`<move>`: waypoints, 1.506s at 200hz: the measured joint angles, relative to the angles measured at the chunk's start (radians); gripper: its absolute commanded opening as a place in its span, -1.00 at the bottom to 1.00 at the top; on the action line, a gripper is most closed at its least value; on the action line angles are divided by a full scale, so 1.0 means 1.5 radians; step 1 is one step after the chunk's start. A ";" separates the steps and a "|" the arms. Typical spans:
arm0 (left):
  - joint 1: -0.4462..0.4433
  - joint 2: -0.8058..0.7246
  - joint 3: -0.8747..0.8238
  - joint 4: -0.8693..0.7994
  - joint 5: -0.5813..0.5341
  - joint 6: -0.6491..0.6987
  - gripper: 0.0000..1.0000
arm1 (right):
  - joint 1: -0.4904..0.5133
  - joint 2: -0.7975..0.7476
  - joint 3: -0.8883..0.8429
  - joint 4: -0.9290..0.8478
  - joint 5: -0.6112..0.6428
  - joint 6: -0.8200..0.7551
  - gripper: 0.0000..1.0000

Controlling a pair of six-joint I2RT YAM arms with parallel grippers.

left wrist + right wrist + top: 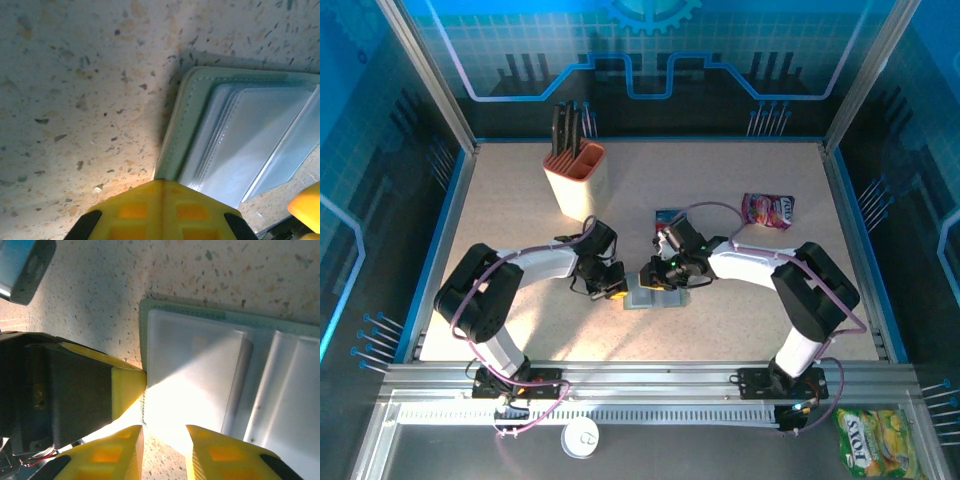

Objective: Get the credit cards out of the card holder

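Your card holder (656, 296) lies open and flat on the table (720, 170), in the middle of the top view, between the two claws. Its see-through pockets (200, 365) look pale. Bright glare washes over its near edge in the right wrist view, so you cannot tell if any card sits inside. In the left wrist view the holder (235, 135) is cut off at the right edge of the frame.

Just above it in the top view a small blue card (667, 216) peeks out, half hidden by the right arm. It may be one of the credit cards.

The pink snack packet (768, 210) at the upper right and the yellow-green packet (876, 440) at the lower right have writing, but the pink one's is too small to read.

Your left claw (162, 185) is squeezed tight, most likely with the holder's edge in it. Your right claw (165, 435) stands a little way apart at the holder's near edge, gripping nothing you can see.
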 measured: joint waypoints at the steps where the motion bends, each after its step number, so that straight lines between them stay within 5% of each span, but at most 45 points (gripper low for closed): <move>1: 0.000 0.000 0.000 0.000 0.000 0.000 -1.00 | 0.000 0.001 0.000 0.000 0.000 0.000 -0.40; 301: 0.004 -0.001 -0.008 0.012 0.010 0.000 -1.00 | 0.001 0.057 0.038 -0.071 0.017 -0.021 -0.38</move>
